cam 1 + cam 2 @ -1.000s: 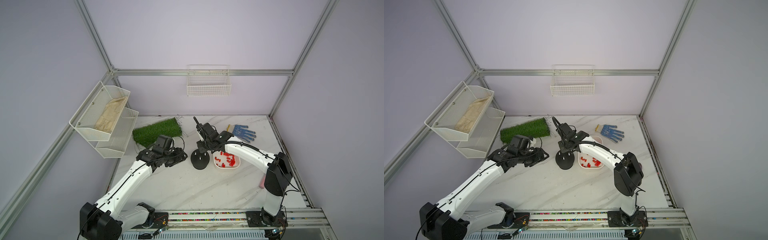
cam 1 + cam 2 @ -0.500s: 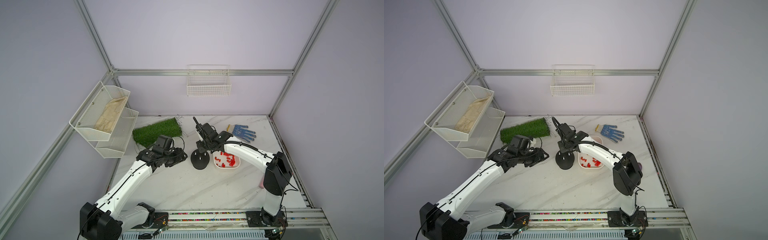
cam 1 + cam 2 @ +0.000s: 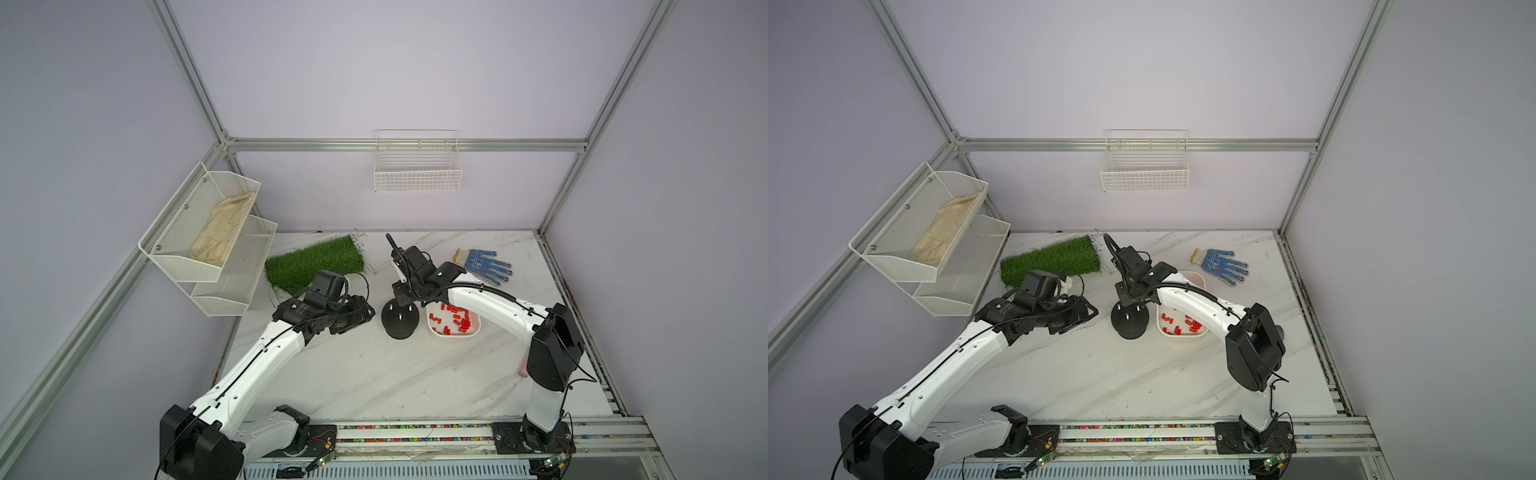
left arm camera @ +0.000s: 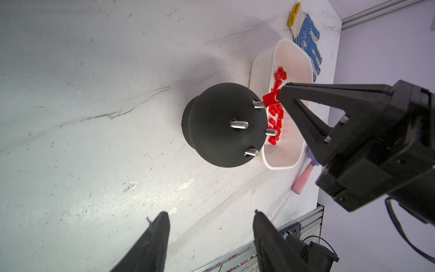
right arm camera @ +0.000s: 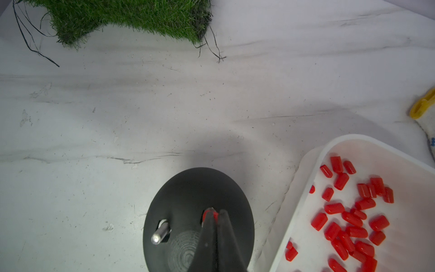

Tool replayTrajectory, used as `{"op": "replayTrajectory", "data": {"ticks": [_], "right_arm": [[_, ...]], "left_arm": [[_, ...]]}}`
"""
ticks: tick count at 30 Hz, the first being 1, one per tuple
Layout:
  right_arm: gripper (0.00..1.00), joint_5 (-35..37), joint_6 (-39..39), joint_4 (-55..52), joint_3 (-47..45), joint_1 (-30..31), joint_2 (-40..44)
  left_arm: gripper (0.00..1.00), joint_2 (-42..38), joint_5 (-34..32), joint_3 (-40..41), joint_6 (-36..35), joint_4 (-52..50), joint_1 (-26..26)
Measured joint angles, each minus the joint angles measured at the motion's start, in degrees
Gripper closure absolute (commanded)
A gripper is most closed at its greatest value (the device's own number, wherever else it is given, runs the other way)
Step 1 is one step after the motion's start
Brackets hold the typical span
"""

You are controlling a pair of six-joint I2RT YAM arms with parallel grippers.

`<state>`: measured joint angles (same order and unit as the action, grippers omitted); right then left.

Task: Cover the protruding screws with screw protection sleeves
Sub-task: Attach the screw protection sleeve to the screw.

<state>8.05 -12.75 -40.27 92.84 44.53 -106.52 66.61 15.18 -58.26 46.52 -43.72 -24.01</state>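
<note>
1. On the marble tabletop (image 3: pixel 374 374), the black dome base (image 4: pixel 219 124) stands just beside a white tray (image 4: pixel 256 68) of loose red screw protection sleeves (image 5: pixel 353 219).
2. The step in hand, judging by the layout, is fitting the 1st sleeve. The right gripper (image 4: pixel 282 93) is pinched tight on 1 red sleeve (image 4: pixel 270 100). The sleeve's open end meets the tip of 1 outer screw (image 4: pixel 259 104). Whether it has started over the thread cannot be told.
3. The other 3 protruding screws (image 4: pixel 239 124) stand bare and upright on the dome, so most of the task is not yet done.
4. The left gripper (image 4: pixel 210 214) hangs near the base on the side away from the tray. Its jaws are moderately apart, holding nothing and clear of the dome.
5. The next move probably calls for pushing the sleeve down along the screw's axis until it seats, then letting go. In the left wrist view the sleeve looks slightly tilted against the screw, so it may need squaring up first.
6. A skewed push could pop the small cap out of the pinch. It could also nudge the base, which nothing holds; the left gripper could steady it.
</note>
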Motion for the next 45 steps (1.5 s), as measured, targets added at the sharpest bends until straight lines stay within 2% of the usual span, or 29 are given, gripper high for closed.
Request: {"op": "replayTrajectory", "data": {"ticks": [27,45], "right_arm": [[0.95,0.13,0.87,-0.17,0.0,0.31,0.2],[0.95,5.03,2.86,-0.22,-0.13,2.51,0.2]], "left_arm": [[0.42,-0.13,0.02,0.11,0.42,-0.02,0.02],[0.42,-0.13,0.02,0.11,0.42,0.0,0.02]]}}
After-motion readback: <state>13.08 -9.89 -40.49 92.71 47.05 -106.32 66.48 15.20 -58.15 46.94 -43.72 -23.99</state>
